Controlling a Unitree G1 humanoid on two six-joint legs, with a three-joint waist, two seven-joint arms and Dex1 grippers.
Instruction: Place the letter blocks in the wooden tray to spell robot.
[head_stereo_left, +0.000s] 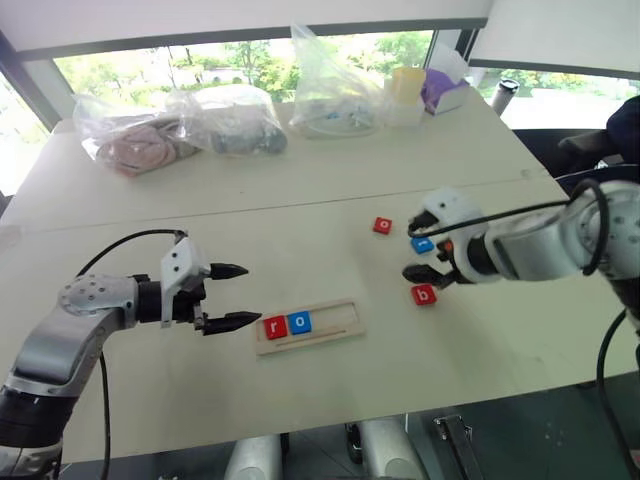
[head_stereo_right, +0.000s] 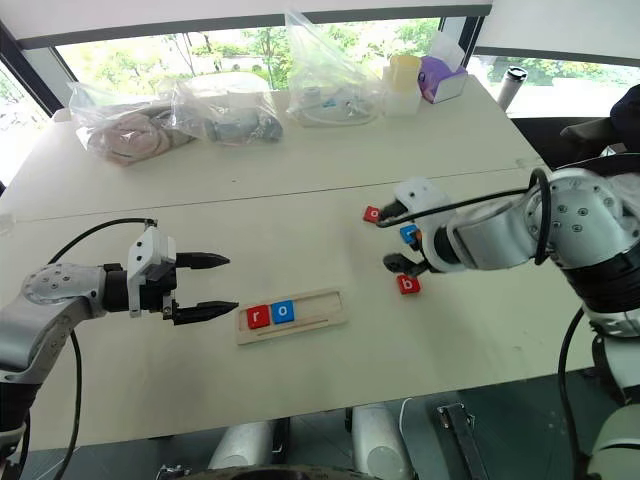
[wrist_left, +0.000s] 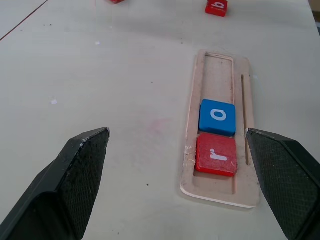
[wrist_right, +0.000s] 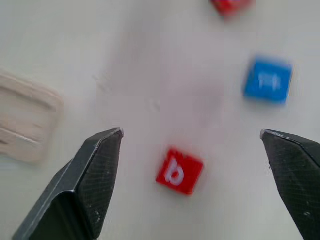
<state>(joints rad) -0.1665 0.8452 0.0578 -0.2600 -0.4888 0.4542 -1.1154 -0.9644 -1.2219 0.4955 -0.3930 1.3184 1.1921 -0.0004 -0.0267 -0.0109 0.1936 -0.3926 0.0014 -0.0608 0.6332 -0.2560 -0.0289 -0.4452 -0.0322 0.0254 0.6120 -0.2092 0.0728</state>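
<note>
White table (head_stereo_left: 330, 400), red-and-blue letter blocks (head_stereo_left: 287, 324)

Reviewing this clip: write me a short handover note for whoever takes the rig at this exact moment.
Left gripper: open, empty, hovering just off the r end of the wooden tray.
Right gripper: open, empty, above the loose tiles on the table.
Done: red r and blue o sit side by side at the tray's left end.
Left: three slots are unfilled. Red b lies on the table below the right gripper, a blue tile near it, and another red tile farther back; the letters on those two are t and o. Next is b, then o, then t.
</note>
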